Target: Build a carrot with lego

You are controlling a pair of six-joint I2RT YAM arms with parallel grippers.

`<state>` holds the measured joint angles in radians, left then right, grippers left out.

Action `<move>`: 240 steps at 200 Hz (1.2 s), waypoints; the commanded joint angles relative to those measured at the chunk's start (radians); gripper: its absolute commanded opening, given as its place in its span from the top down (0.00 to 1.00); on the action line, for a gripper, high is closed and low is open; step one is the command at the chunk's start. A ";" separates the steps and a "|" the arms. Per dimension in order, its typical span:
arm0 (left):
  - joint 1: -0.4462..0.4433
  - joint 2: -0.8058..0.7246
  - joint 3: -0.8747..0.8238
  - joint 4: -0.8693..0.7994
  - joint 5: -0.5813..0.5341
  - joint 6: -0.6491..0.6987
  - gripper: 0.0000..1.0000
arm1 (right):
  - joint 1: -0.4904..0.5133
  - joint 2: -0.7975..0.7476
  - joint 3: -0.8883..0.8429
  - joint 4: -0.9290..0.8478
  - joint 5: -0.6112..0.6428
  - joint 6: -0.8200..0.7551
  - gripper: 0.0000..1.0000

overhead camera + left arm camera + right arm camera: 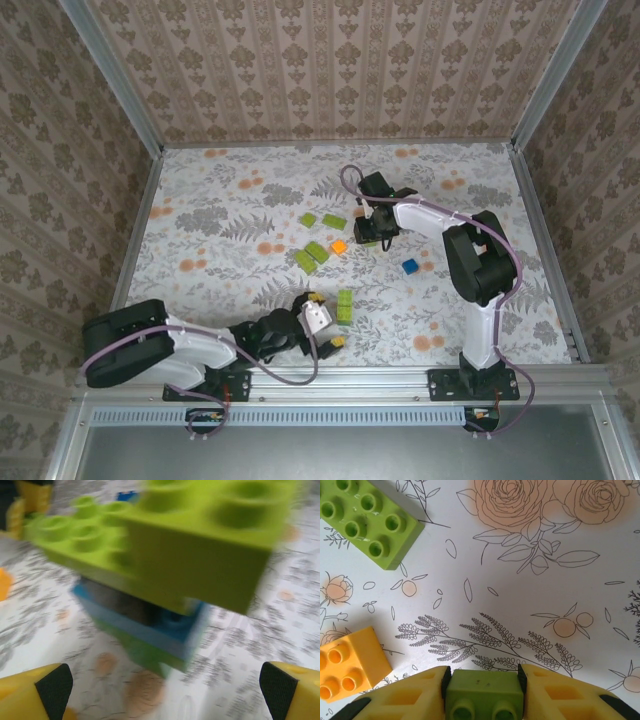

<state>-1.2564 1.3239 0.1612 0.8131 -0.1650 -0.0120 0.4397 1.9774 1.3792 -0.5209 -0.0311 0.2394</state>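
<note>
At the bench's near edge: the carrot [344, 306] is sitting on the bench [200, 190], just in front of your left pincer [165, 690].
Carrot's make-up: it is showing lime-green bricks stacked over a blue piece, with a green piece underneath; the left wrist view is blurring its edges.
Left pincer: you are holding it spread wide and released, gripping nothing, with its yellow fingertips [47, 687] sitting at the lower corners of the wrist view.
Carrot against left pincer: it is standing ahead of the open gap, in line with the space between the fingertips and touching neither.
Right pincer [483, 677]: you are clenching it on a green brick [482, 695], with the pads pressing on two opposite sides.
Right pincer's place: it is hanging over the far middle of the bench, well apart from the carrot.
Orange brick [347, 662]: it is lying loose on the bench near the held brick, not touching it.
Lime-green brick [365, 517]: it is lying flat with its studs up, farther from the right pincer.
Loose lego [310, 257]: lime-green pieces are lying scattered between your two pincers, and a blue brick [410, 266] is lying alone beside the right arm.
</note>
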 commanded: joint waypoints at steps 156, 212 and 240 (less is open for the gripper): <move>-0.065 0.093 0.087 0.009 -0.245 -0.113 0.00 | 0.017 -0.068 -0.071 0.045 0.039 0.036 0.62; -0.064 -0.158 0.022 -0.176 -0.201 -0.084 0.00 | 0.058 -0.132 -0.186 0.084 0.061 0.070 0.62; -0.063 -0.292 -0.012 -0.301 -0.239 -0.075 0.00 | 0.085 -0.193 -0.261 0.098 0.098 0.096 0.63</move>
<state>-1.3144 1.1259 0.1856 0.6598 -0.3729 -0.1085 0.5030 1.8622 1.1687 -0.4469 0.0162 0.2932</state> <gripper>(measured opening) 0.994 0.371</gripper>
